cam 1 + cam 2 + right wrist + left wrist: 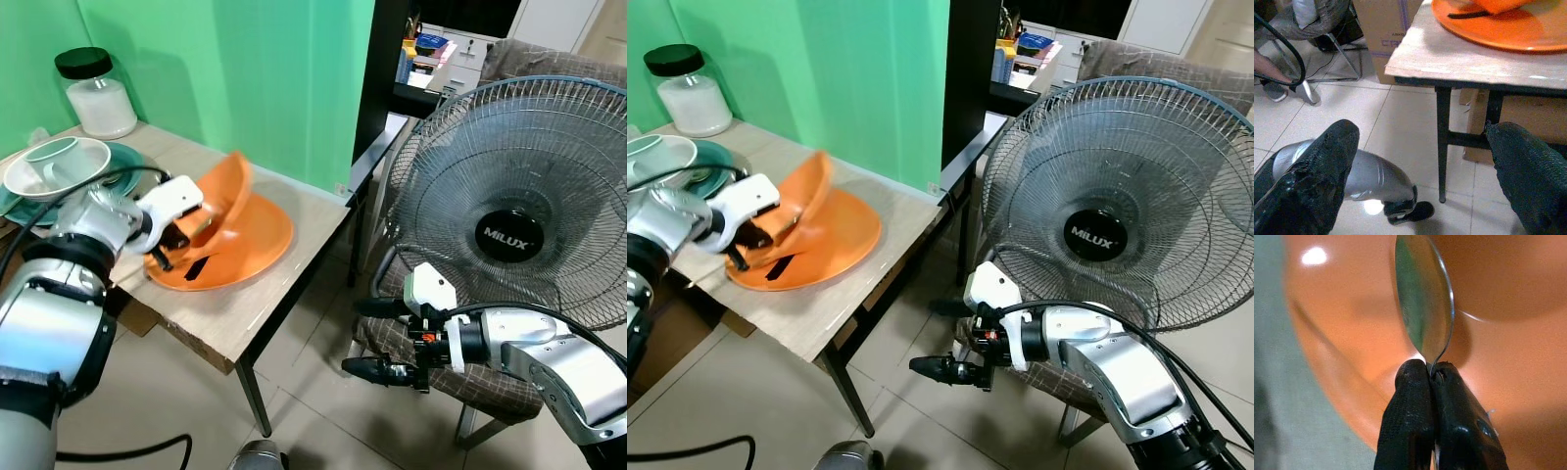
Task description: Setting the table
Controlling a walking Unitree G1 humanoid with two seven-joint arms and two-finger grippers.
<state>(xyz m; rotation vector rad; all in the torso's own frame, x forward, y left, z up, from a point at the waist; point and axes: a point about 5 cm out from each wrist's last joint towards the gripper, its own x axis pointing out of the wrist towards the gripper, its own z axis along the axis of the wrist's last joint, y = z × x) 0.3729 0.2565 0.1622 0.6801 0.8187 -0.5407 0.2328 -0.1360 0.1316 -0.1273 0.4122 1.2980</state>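
- The left gripper has its jaws pinched tight on the neck of a spoon; the right gripper hangs with its jaws spread wide, empty, low beside the fan.
- The spoon is shiny metal, its oval bowl mirroring green and orange, held inside the tilted orange bowl.
- That bowl leans on an orange plate near the table corner.
- A white bowl sits on a glass dish; behind them stands a black-lidded jar of white powder.
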